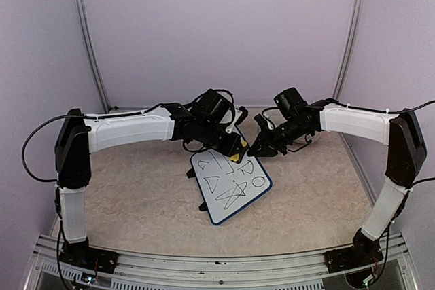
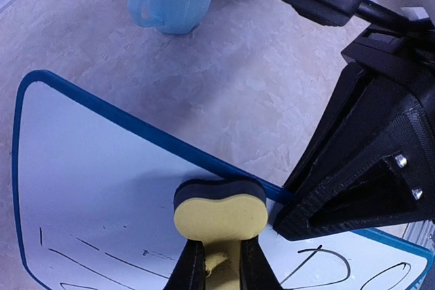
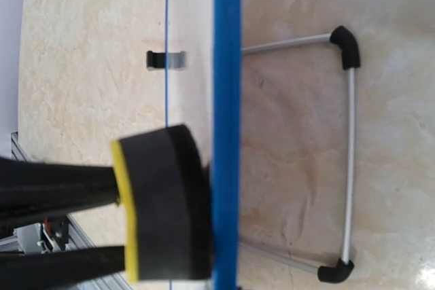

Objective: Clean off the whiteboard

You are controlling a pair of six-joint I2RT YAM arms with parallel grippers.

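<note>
Little, if any, of the erasing looks done. The small white rectangular whiteboard with a blue rim [image 1: 231, 185] stands propped at a tilt mid-tabletop [image 1: 136, 188], and black marker scribbles [image 1: 228, 191] cover most of its face. All of them appear left to wipe.

The left gripper [image 2: 221, 266] is closed down narrow on the yellow sponge eraser with a black felt face [image 2: 221, 212], whose felt sits at the board's upper rim, seemingly pressed to it. The right gripper [image 1: 258, 149] meets that same rim just beside the eraser, probably to steady the board. Whether its jaws clamp the rim I cannot tell.
</note>
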